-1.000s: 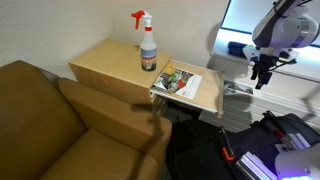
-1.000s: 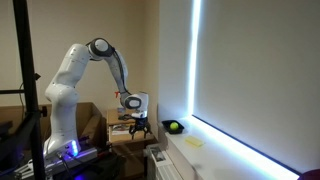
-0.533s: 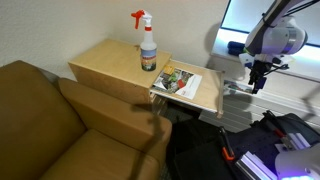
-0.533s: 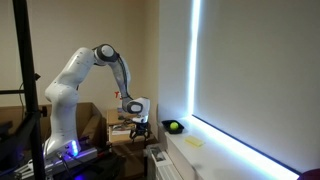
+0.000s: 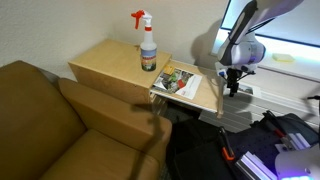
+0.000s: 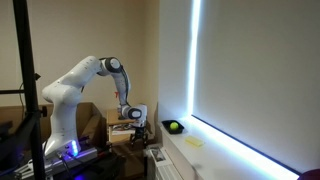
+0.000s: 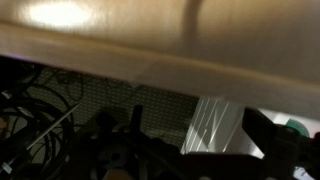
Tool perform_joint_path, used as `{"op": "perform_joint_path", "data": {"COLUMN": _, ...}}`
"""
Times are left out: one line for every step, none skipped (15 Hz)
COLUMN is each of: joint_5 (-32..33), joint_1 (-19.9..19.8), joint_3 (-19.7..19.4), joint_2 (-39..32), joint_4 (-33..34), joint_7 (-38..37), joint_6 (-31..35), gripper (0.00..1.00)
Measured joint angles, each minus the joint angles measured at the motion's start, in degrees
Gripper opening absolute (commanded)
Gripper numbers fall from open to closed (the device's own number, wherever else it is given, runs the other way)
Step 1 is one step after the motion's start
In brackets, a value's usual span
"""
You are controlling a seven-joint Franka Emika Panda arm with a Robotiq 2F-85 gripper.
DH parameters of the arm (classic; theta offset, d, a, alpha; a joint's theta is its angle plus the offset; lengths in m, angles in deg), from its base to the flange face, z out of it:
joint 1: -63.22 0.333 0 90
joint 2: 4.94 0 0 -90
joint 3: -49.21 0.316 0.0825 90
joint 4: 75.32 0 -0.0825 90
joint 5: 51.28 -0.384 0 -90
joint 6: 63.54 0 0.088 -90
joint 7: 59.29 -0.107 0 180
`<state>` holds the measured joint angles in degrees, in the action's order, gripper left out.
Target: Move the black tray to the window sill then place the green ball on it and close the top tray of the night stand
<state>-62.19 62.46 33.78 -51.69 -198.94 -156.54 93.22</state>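
Observation:
The night stand (image 5: 110, 65) has its top tray (image 5: 180, 83) pulled out, with colourful papers lying inside. My gripper (image 5: 233, 87) hangs open just past the tray's front panel (image 5: 213, 97), holding nothing; in an exterior view it (image 6: 140, 128) sits low beside the white ledge. In the wrist view a blurred light wood panel (image 7: 150, 45) fills the top, and my dark fingers (image 7: 270, 135) stand wide apart below it. The green ball (image 6: 173, 126) rests on the window sill (image 6: 225, 152), in a dark shape that looks like the black tray (image 6: 166, 129).
A spray bottle (image 5: 147, 45) stands on the night stand's top. A brown sofa (image 5: 50, 120) is next to the night stand. A flat pale yellow-green object (image 6: 194, 142) lies on the sill. Dark cables (image 7: 40, 130) and equipment (image 5: 285, 140) lie below the gripper.
The arm has come down and swung toward the pulled-out tray, so the gripper now sits lower, beside its front panel. The jaws stayed open.

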Motion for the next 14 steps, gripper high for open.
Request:
{"op": "perform_joint_path", "data": {"joint_5": 0.01, "joint_1": 1.51, "joint_3": -0.07, "joint_2": -1.04, "joint_4": 1.15, "joint_7": -0.85, "joint_6": -0.19, "gripper": 1.0}}
{"op": "perform_joint_path", "data": {"joint_5": 0.06, "joint_1": 2.71, "joint_3": 0.02, "joint_2": -1.97, "joint_4": 2.22, "joint_7": -1.1, "joint_6": -0.38, "gripper": 1.0}}
{"op": "perform_joint_path", "data": {"joint_5": 0.06, "joint_1": 3.43, "joint_3": 0.61, "joint_2": -2.67, "joint_4": 3.21, "joint_7": -1.09, "joint_6": -0.66, "gripper": 1.0}}
{"op": "perform_joint_path", "data": {"joint_5": 0.06, "joint_1": 3.75, "joint_3": 1.6, "joint_2": -3.17, "joint_4": 4.3, "joint_7": -0.92, "joint_6": -1.41, "gripper": 1.0}}
{"op": "perform_joint_path", "data": {"joint_5": 0.03, "joint_1": 3.75, "joint_3": 2.98, "joint_2": -3.37, "joint_4": 5.21, "joint_7": -0.38, "joint_6": -2.31, "gripper": 1.0}}
{"op": "perform_joint_path", "data": {"joint_5": -0.02, "joint_1": 3.57, "joint_3": 4.47, "joint_2": -3.35, "joint_4": 6.01, "joint_7": 0.38, "joint_6": -2.96, "gripper": 1.0}}
{"op": "perform_joint_path", "data": {"joint_5": -0.05, "joint_1": 3.47, "joint_3": 5.93, "joint_2": -3.31, "joint_4": 6.91, "joint_7": 1.09, "joint_6": -3.6, "gripper": 1.0}}
{"op": "perform_joint_path", "data": {"joint_5": -0.13, "joint_1": 3.48, "joint_3": 7.23, "joint_2": -3.25, "joint_4": 7.8, "joint_7": 1.73, "joint_6": -4.05, "gripper": 1.0}}
{"op": "perform_joint_path", "data": {"joint_5": -0.16, "joint_1": 3.5, "joint_3": 8.46, "joint_2": -3.16, "joint_4": 8.66, "joint_7": 2.26, "joint_6": -4.27, "gripper": 1.0}}
{"op": "perform_joint_path", "data": {"joint_5": -0.23, "joint_1": 3.52, "joint_3": 9.58, "joint_2": -3.08, "joint_4": 9.5, "joint_7": 2.71, "joint_6": -4.34, "gripper": 1.0}}
{"op": "perform_joint_path", "data": {"joint_5": -0.47, "joint_1": 3.49, "joint_3": 10.6, "joint_2": -3.02, "joint_4": 10.34, "joint_7": 3.3, "joint_6": -4.36, "gripper": 1.0}}
{"op": "perform_joint_path", "data": {"joint_5": -1.21, "joint_1": 3.22, "joint_3": 11.77, "joint_2": -2.97, "joint_4": 11.18, "joint_7": 4.63, "joint_6": -4.43, "gripper": 1.0}}
{"op": "perform_joint_path", "data": {"joint_5": -2.49, "joint_1": 2.24, "joint_3": 13.43, "joint_2": -2.93, "joint_4": 11.96, "joint_7": 7.13, "joint_6": -4.79, "gripper": 1.0}}
{"op": "perform_joint_path", "data": {"joint_5": -3.97, "joint_1": 0.72, "joint_3": 15.28, "joint_2": -2.92, "joint_4": 12.63, "joint_7": 10.11, "joint_6": -5.34, "gripper": 1.0}}
